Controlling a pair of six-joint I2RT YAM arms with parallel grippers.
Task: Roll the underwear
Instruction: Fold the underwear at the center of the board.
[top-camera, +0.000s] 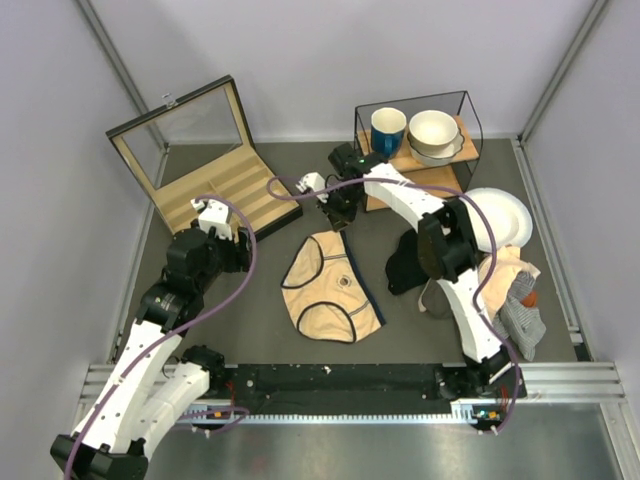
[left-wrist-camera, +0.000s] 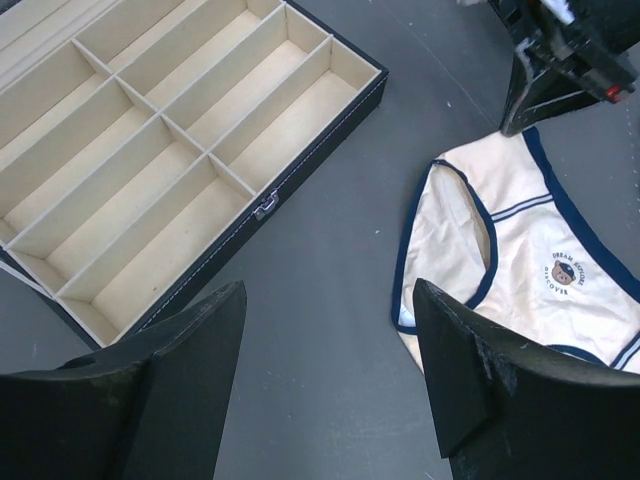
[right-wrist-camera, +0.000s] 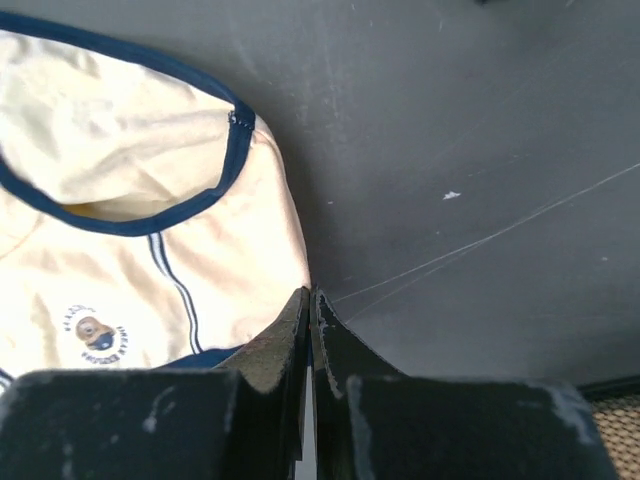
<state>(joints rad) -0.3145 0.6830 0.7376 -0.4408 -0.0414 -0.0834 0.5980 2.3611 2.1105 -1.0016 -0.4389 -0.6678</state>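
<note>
The underwear (top-camera: 330, 287) lies flat and fully spread at the middle of the table (top-camera: 255, 320), printed side up, dark edging visible all round, with no fold or turn started in any view. On that evidence, 0 of the rolling is done and the whole roll is left to do. The right gripper (right-wrist-camera: 310, 296) sits at the far edge of the garment with its 2 fingers pressed together, tips at the hem; whether any fabric is nipped between them cannot be told from the wrist view, and the overhead view is too coarse to settle it. The left gripper (left-wrist-camera: 328, 295) is spread wide and holds nothing. It hangs over bare table between the divided box (top-camera: 205, 185) and the garment's left side, touching neither. The black garment (top-camera: 405, 265) lies just to the right of the underwear, apart from it. Judgement: the work stands at the opening step — securing 1 edge — with rolling not yet begun.
</note>
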